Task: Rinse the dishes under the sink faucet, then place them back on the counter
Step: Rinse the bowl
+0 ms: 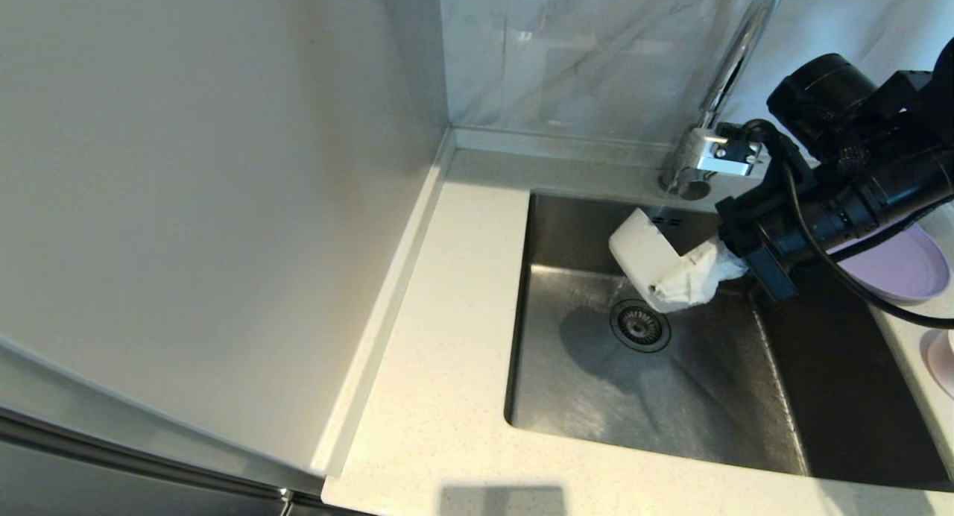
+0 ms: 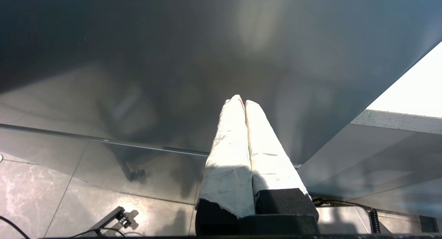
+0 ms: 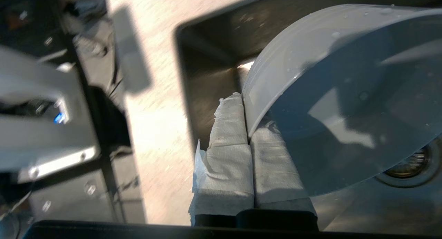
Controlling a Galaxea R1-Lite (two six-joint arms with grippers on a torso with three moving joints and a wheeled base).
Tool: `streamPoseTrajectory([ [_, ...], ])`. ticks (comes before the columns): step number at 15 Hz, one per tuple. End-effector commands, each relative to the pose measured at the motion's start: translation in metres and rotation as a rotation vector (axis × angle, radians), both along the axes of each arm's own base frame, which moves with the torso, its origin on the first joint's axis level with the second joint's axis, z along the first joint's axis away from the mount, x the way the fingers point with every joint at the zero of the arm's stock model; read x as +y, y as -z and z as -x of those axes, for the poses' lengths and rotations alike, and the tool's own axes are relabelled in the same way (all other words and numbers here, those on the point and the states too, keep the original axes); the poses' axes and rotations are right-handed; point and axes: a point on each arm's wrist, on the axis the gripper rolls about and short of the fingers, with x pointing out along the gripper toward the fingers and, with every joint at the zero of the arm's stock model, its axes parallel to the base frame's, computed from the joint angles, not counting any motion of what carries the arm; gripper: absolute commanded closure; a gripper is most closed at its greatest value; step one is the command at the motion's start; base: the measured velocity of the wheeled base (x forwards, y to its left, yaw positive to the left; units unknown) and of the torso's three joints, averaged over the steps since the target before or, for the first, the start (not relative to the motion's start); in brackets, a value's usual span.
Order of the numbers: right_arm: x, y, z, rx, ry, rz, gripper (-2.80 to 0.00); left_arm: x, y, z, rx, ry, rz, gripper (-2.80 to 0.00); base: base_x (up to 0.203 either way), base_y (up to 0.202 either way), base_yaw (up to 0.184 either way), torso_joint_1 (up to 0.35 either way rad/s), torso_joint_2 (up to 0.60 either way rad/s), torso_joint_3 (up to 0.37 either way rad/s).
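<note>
Tabletop (image 1: pixel 447 337) space for the bowl (image 1: pixel 645 256) lay to the robot's right past the sink (image 1: pixel 596 397), beside the plate (image 1: pixel 905 266), with the faucet (image 1: pixel 727 68) just behind the tilted, wet bowl. Right end effector (image 3: pixel 248 137), the nearer one, was clamped on the bowl's rim over the drain (image 1: pixel 639 325), while the left end effector (image 2: pixel 243 102) hung parked, fingers together on nothing.

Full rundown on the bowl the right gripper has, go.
The bowl looks plain matte white here, small and round with a flat base. It hangs tipped on its side over the steel sink, near the drain, below the faucet. Droplets bead its wall. The right gripper pinches its rim between shut, paper-wrapped jaws. Nothing else touches it.
</note>
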Motion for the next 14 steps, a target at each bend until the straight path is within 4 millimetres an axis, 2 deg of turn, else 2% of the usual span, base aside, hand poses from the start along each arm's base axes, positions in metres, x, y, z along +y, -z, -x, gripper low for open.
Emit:
streamPoseTrajectory([
  [1, 0.004, -0.002, -0.011, -0.067, 0.031, -0.022, 0.0, 0.0, 0.0, 0.0, 0.0, 0.0, 0.0, 0.0, 0.0, 0.0, 0.0, 0.0, 0.0, 0.0],
  [7, 0.006, -0.014, -0.027, -0.246, 0.117, -0.025, 0.0, 0.0, 0.0, 0.0, 0.0, 0.0, 0.0, 0.0, 0.0, 0.0, 0.0, 0.0, 0.0, 0.0],
  [14, -0.007, -0.018, -0.032, -0.288, 0.224, 0.014, 0.0, 0.0, 0.0, 0.0, 0.0, 0.0, 0.0, 0.0, 0.0, 0.0, 0.0, 0.0, 0.0, 0.0],
])
